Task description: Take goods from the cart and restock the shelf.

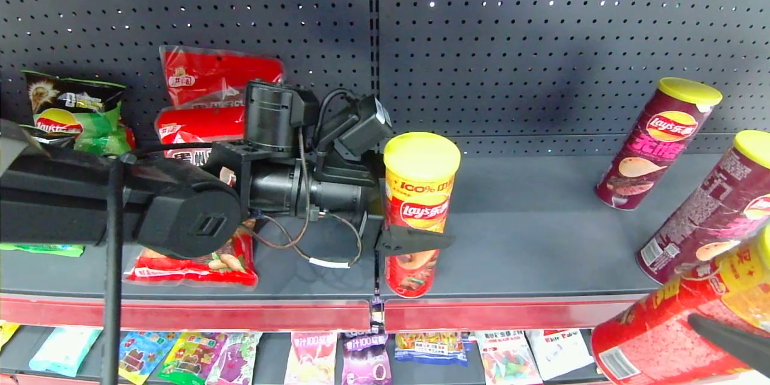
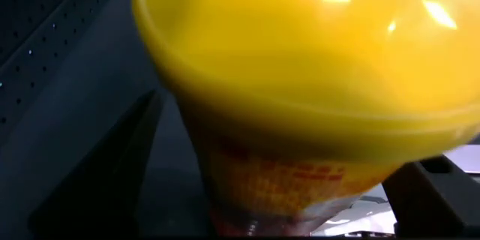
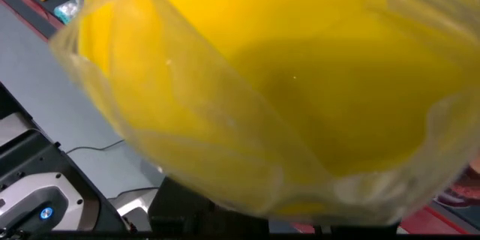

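Observation:
A red chip can with a yellow lid (image 1: pixel 419 210) stands upright near the front edge of the grey shelf (image 1: pixel 529 234). My left gripper (image 1: pixel 421 236) reaches in from the left and is open around its middle, one dark finger (image 1: pixel 415 239) crossing its front. In the left wrist view the can (image 2: pixel 285 180) sits between the two fingers (image 2: pixel 97 172). A second red can with a yellow lid (image 1: pixel 680 331) is tilted at the lower right, below the shelf's front. My right gripper (image 1: pixel 710 331) is shut on it. Its yellow lid (image 3: pixel 285 82) is close to the right wrist camera.
Two maroon cans with yellow lids (image 1: pixel 656 144) (image 1: pixel 710 216) stand at the shelf's right end. Red snack bags (image 1: pixel 204 96), a green bag (image 1: pixel 78 114) and a flat red bag (image 1: pixel 198 267) lie at the left. Bare shelf lies between. Small packets (image 1: pixel 313 355) lie on the lower shelf.

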You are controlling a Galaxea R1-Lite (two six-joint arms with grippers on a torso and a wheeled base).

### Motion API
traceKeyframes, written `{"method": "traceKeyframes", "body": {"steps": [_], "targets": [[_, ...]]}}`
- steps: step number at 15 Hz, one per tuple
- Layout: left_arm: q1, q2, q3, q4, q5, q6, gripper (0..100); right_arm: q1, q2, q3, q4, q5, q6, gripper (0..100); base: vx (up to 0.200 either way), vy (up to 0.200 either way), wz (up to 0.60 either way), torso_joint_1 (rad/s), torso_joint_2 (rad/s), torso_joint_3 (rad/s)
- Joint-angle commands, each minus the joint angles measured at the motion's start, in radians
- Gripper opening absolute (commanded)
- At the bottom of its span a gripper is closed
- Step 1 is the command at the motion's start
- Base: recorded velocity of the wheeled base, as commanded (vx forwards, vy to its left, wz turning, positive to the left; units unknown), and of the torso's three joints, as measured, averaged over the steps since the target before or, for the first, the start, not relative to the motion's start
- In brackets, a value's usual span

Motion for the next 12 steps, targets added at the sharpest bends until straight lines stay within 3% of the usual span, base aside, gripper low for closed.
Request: {"method": "traceKeyframes", "body": {"steps": [1,8,12], "targets": [[0.003,-0.011,0.033,-0.014,0.004,0.001,100,0.02,0.075,-0.064,0.001,-0.001,-0.001,0,0.0,0.0,0.0,0.0,0.0,0.0],[0.097,-0.154,0.338,-0.139,0.015,-0.001,100,0.098,0.35,-0.293,-0.002,-0.001,-0.001,0,0.0,0.0,0.0,0.0,0.0,0.0],[0.155,-0.243,0.445,-0.144,0.045,0.001,100,0.141,0.529,-0.443,-0.004,-0.007,-0.007,0,0.0,0.0,0.0,0.0,0.0,0.0]]}}
